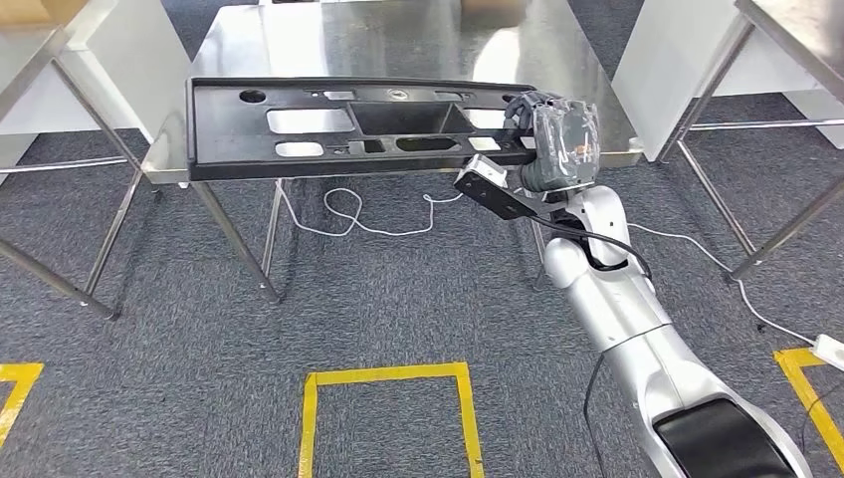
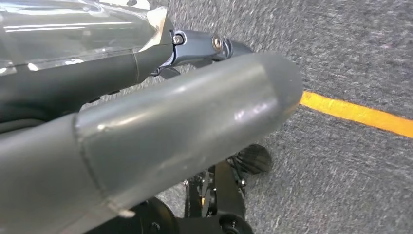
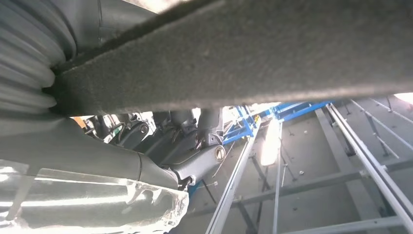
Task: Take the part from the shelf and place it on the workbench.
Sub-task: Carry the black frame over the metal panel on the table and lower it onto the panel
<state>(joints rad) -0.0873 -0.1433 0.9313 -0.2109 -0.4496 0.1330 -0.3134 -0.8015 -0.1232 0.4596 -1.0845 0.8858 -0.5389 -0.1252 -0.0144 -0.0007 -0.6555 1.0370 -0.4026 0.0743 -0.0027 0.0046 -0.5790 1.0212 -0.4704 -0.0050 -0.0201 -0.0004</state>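
The part (image 1: 338, 127), a long black panel with several cut-outs, lies level over the near edge of the steel worktop (image 1: 398, 40), gripped at its right end by the right hand (image 1: 557, 139), whose fingers (image 1: 523, 105) curl over the panel's right end (partly hidden under a clear cover). Whether the panel rests on the steel cannot be told. No lettering is readable. The left hand (image 2: 146, 131) hangs above grey carpet (image 2: 350, 53), its fingers' state unclear.
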